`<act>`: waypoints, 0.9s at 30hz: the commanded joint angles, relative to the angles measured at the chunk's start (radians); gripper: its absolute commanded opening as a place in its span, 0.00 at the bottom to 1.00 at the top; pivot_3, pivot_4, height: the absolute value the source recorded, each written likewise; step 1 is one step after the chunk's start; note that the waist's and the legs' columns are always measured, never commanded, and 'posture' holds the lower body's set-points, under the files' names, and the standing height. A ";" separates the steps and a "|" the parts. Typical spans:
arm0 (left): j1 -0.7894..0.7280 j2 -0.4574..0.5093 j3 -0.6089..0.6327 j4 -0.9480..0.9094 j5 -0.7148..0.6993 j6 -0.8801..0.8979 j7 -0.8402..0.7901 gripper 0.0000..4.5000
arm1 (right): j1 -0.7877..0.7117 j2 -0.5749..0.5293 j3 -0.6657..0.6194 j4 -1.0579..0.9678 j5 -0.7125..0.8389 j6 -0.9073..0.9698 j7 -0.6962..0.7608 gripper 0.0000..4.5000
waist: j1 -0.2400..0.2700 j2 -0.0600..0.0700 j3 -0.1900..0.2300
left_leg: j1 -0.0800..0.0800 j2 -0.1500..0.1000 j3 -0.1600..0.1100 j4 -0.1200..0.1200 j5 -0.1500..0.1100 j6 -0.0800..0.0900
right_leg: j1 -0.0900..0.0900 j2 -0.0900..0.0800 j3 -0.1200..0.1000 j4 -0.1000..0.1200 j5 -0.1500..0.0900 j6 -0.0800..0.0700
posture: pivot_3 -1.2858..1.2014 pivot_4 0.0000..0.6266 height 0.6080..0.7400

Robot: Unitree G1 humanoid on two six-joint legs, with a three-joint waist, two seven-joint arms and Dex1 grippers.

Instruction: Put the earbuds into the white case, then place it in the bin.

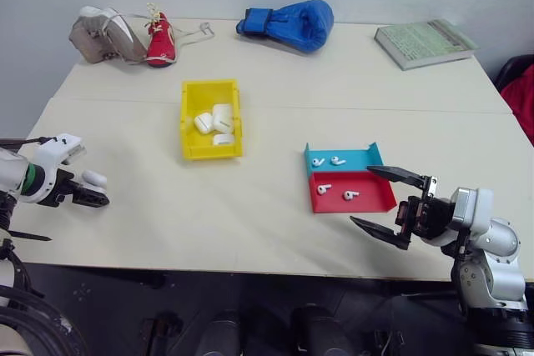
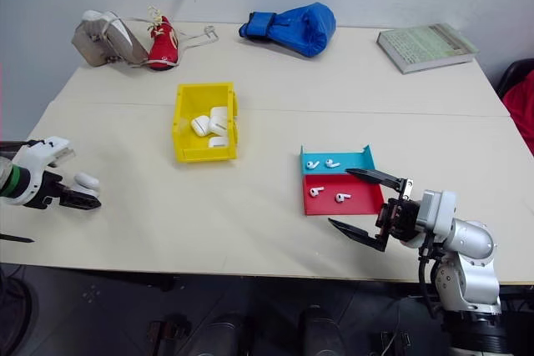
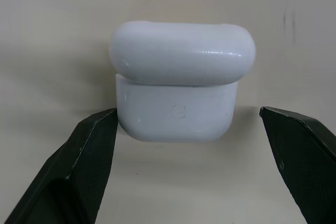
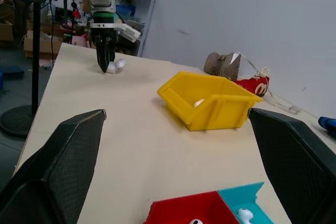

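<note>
A white case (image 3: 181,82) sits on the table at the far left (image 1: 93,178), its lid tipped open on the base. My left gripper (image 3: 187,111) points down over it, open, with one black finger on each side of the case and nothing held. The earbuds lie in a shallow tray right of centre: two in the blue half (image 1: 327,161) and two in the red half (image 1: 337,192). My right gripper (image 1: 390,203) hovers open and empty just right of that tray's front corner. The yellow bin (image 1: 188,114) stands mid-table with three white cases inside.
Along the far edge lie a grey shoe (image 1: 104,35), a red shoe (image 1: 160,39), a blue boxing glove (image 1: 290,22) and a book (image 1: 424,42). A seam (image 1: 375,108) crosses the tabletop behind the bin. Both grippers are close to the table's near edge.
</note>
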 commanded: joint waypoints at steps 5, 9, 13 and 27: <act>-0.006 -0.017 -0.013 0.016 0.069 -0.070 0.010 1.00 | 0.009 -0.005 -0.014 -0.031 0.009 -0.008 -0.017 0.99 | 0.011 0.000 0.000 | 0.000 0.000 0.000 0.000 0.000 0.000 | 0.000 0.000 0.000 0.000 0.000 0.000 | 0.52 0.24 1.00; -0.009 -0.036 -0.015 0.020 0.085 -0.078 0.005 1.00 | -0.004 0.008 -0.005 0.016 -0.005 -0.032 -0.007 0.99 | 0.017 0.000 0.000 | 0.000 0.000 0.000 0.000 0.000 0.000 | 0.000 0.000 0.000 0.000 0.000 0.000 | 0.52 0.24 1.00; -0.009 -0.051 -0.011 0.029 0.098 -0.086 0.004 1.00 | -0.017 0.016 0.001 0.057 -0.014 -0.056 0.002 0.99 | 0.019 0.001 0.000 | 0.001 0.000 0.000 0.000 0.000 0.000 | 0.000 0.000 0.000 0.000 0.000 0.000 | 0.52 0.24 1.00; 0.051 -0.042 0.208 -0.012 -0.017 -0.148 0.021 0.61 | 0.087 -0.015 -0.052 0.005 0.025 -0.079 0.018 1.00 | 0.018 0.001 -0.001 | 0.001 0.000 0.000 0.001 0.000 0.000 | 0.000 0.000 0.000 0.001 0.000 0.000 | 0.52 0.24 1.00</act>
